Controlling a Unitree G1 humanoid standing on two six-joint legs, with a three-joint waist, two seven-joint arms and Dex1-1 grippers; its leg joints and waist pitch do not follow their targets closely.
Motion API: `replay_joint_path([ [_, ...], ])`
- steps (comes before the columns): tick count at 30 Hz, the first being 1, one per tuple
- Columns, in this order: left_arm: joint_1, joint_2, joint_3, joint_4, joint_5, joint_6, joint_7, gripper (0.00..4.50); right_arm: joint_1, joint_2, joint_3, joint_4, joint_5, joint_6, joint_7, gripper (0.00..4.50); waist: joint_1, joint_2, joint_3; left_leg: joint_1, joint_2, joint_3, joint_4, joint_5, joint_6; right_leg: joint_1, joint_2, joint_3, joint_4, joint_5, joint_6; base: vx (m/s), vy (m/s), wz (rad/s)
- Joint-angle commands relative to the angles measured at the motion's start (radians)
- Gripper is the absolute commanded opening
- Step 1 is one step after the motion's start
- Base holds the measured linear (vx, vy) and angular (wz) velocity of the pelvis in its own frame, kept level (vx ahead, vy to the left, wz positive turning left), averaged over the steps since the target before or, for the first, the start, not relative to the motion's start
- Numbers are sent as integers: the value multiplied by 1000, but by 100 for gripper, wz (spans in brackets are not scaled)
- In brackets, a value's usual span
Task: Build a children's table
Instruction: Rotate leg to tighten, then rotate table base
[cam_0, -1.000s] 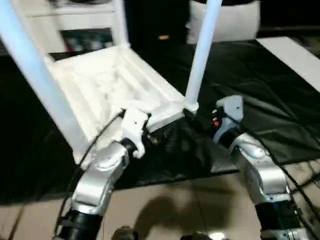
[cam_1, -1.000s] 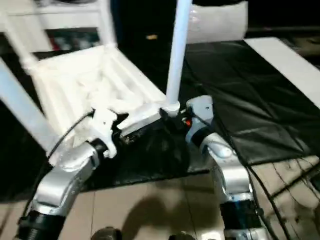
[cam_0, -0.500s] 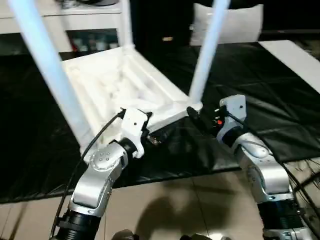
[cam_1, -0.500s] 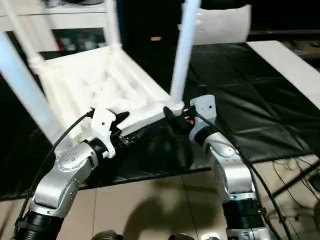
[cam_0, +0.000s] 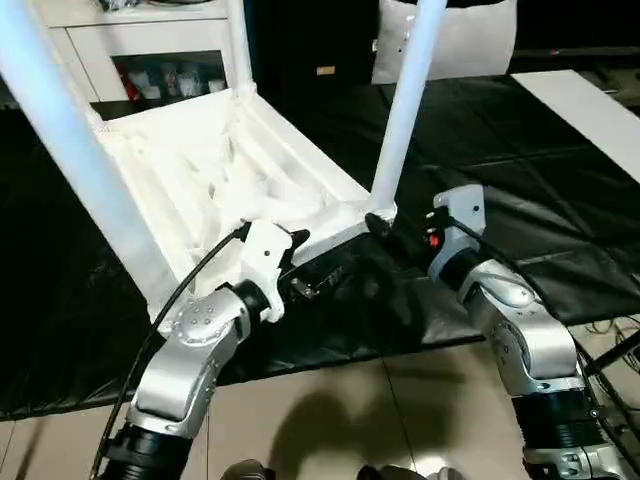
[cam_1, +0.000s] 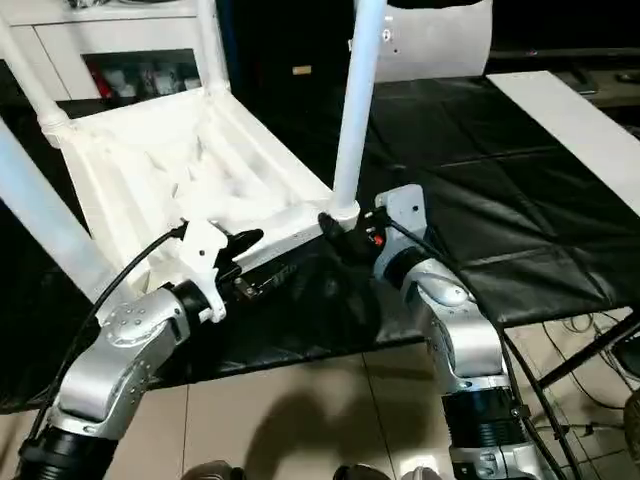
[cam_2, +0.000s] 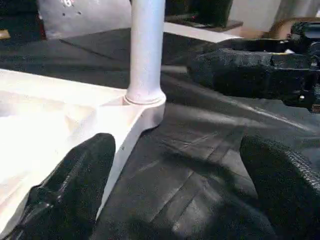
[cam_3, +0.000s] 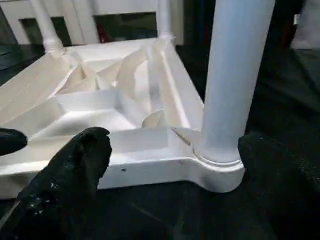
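Note:
The children's table lies upside down on a black mat, ribbed underside up. White legs stand in its corner sockets, among them the near right leg and the near left leg. My left gripper is open at the table's near rim, one finger by the rim and the other finger over the mat. My right gripper is open too. Its fingers stand either side of the near right corner socket without closing on it.
A white cabinet with dark compartments stands behind the table. The black mat spreads to the right, with a white board at its far right and a white cushion at the back. Cables run over the tiled floor.
The whole picture has shifted a little with the head. Both grippers have stayed open at the table's near edge, and the table has not visibly moved.

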Motion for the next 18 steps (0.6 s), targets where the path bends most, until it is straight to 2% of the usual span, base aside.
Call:
replay_joint_path([
  [1,1,16,-7,-20,-6,11,-21,446,-7,-9,8,-13,-21,-31,-2,450,6,-8,-69,-5,64,-11,-65,-38,107,67,-98,72,-68,-179,-141,0,0,0],
  [2,6,25,-7,-24,-9,12,-32,446,-11,-10,12,-1,-29,-64,11,450,6,-8,-68,-5,65,-10,-66,-51,100,66,-99,71,-70,-200,-138,0,0,0],
  [4,9,32,-8,-28,-11,14,-40,446,-13,-11,15,6,-30,-83,23,450,5,-9,-64,-5,64,-8,-70,-79,89,68,-99,71,-75,-244,-127,0,0,0],
  [5,9,39,-9,-27,-10,14,-45,446,-20,-13,18,13,-26,-88,33,450,3,-15,-62,-3,65,-7,-71,-93,84,66,-98,72,-78,-268,-119,0,0,0],
  [7,10,45,-7,-28,-12,14,-50,446,-28,-14,19,21,-24,-96,40,450,4,-12,-61,-1,64,-7,-72,-109,80,65,-99,73,-80,-296,-114,0,0,0],
  [10,17,68,-6,-44,-36,29,-85,446,-86,-13,19,74,-22,-98,61,450,2,-12,-59,3,65,-5,-74,-128,69,62,-99,73,-84,-339,-109,0,0,0],
  [13,27,95,-15,-61,-49,44,-121,446,-122,-22,43,119,-26,-101,112,450,2,-10,-61,5,65,-2,-73,-129,67,60,-99,74,-83,-341,-118,0,0,0],
  [14,37,130,-32,-80,-58,60,-166,446,-174,-16,47,189,-32,-120,124,450,6,-10,-63,8,68,-2,-71,-119,68,57,-102,75,-77,-323,-130,0,0,0],
  [15,39,137,-35,-85,-59,64,-174,446,-187,-12,44,208,-34,-126,121,450,3,-10,-62,5,67,-2,-73,-114,69,58,-99,74,-76,-315,-135,0,0,0],
  [18,56,163,-27,-108,-77,74,-204,446,-262,4,28,319,-46,-174,103,450,6,-10,-67,6,70,0,-70,-82,66,60,-99,75,-66,-252,-159,0,0,0],
])
